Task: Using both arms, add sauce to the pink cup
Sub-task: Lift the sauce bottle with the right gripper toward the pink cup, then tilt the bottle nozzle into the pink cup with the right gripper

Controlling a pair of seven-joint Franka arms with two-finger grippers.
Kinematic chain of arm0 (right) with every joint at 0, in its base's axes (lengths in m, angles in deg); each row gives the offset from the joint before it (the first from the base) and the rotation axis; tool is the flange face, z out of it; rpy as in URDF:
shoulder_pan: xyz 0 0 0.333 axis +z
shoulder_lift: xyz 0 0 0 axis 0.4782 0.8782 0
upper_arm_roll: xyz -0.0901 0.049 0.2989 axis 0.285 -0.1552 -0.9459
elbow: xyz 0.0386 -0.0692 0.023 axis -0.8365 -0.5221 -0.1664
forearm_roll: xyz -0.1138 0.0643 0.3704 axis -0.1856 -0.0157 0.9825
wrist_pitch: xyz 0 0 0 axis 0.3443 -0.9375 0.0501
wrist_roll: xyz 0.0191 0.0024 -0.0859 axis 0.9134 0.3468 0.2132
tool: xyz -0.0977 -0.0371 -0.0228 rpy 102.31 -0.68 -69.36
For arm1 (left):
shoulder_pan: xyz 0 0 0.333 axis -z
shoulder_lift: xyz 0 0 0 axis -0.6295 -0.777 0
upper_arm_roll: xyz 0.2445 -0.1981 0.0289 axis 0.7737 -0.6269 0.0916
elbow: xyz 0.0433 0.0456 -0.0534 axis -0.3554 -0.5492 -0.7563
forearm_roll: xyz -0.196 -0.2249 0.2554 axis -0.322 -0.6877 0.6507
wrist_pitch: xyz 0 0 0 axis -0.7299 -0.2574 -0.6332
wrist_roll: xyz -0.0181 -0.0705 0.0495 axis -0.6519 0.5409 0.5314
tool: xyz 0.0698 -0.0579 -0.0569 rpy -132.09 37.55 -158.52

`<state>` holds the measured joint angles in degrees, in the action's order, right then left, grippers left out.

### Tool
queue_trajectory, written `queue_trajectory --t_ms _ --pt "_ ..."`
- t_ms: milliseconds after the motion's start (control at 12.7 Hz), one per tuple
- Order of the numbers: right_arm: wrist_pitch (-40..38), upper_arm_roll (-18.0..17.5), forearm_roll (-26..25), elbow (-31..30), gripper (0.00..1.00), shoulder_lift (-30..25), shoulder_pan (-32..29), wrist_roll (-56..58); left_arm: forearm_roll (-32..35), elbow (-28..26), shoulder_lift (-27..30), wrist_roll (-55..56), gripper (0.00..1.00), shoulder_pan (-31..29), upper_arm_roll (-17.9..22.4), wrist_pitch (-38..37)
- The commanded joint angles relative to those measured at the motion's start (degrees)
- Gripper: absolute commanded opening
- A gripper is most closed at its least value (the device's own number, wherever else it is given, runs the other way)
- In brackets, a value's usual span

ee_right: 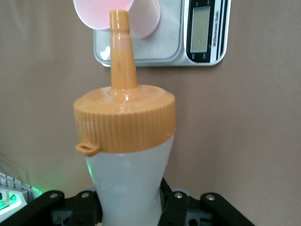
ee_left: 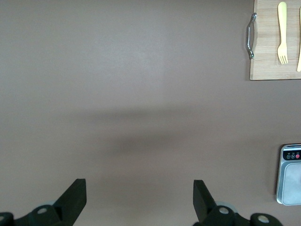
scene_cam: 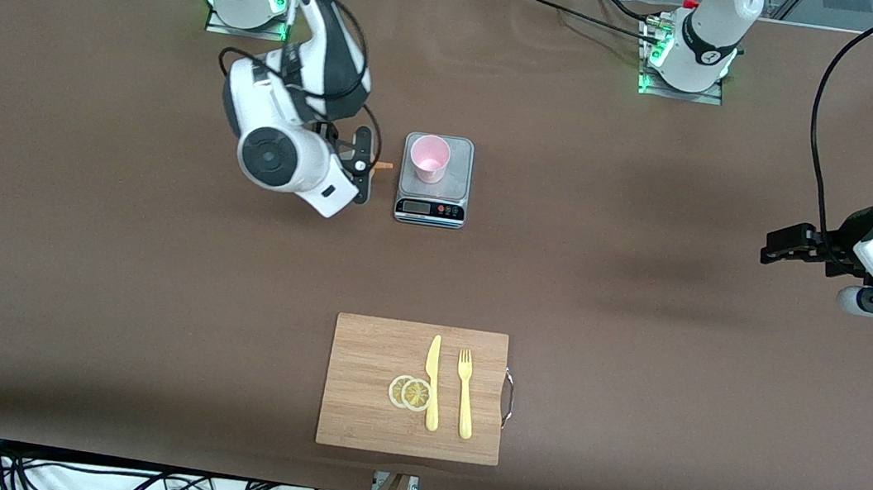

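Observation:
The pink cup (scene_cam: 430,158) stands upright on a small silver scale (scene_cam: 458,153) in the middle of the table. My right gripper (scene_cam: 359,165) is shut on the sauce bottle and holds it tipped on its side beside the scale, toward the right arm's end. Only the orange nozzle tip (scene_cam: 385,165) shows in the front view. In the right wrist view the whitish bottle (ee_right: 127,179) with its orange cap points its nozzle at the cup (ee_right: 143,21). My left gripper (scene_cam: 773,251) is open and empty over bare table at the left arm's end, fingers (ee_left: 75,193) wide apart.
A wooden cutting board (scene_cam: 365,353) with a yellow knife (scene_cam: 432,382), a yellow fork (scene_cam: 464,394) and two lemon slices (scene_cam: 410,392) lies nearer the front camera than the scale. The board (ee_left: 268,47) and scale (ee_left: 289,174) also show in the left wrist view.

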<state>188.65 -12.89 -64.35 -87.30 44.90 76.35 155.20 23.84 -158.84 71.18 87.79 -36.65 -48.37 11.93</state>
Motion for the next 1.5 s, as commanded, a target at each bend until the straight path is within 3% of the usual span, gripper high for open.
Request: queue_trajectory --t_ms 0,315,946,1420 --pt "0.7 0.2 -5.2 -2.2 0.16 -2.9 3.7 -6.0 0.3 2.2 -1.1 -0.8 1.0 0.3 0.1 -1.3" --pt "0.7 0.2 -8.5 -2.9 0.17 -2.9 7.8 -10.8 0.2 2.2 -1.1 -0.8 1.0 0.3 0.1 -1.3" --pt "0.5 0.2 -21.4 -2.9 0.17 -1.5 16.8 -20.9 0.2 2.3 -1.1 -0.8 1.0 0.3 0.1 -1.3" --pt "-0.1 0.2 -22.9 -2.6 0.17 -1.2 17.7 -24.8 0.2 2.3 -1.2 -0.8 1.0 0.3 0.1 -1.3"
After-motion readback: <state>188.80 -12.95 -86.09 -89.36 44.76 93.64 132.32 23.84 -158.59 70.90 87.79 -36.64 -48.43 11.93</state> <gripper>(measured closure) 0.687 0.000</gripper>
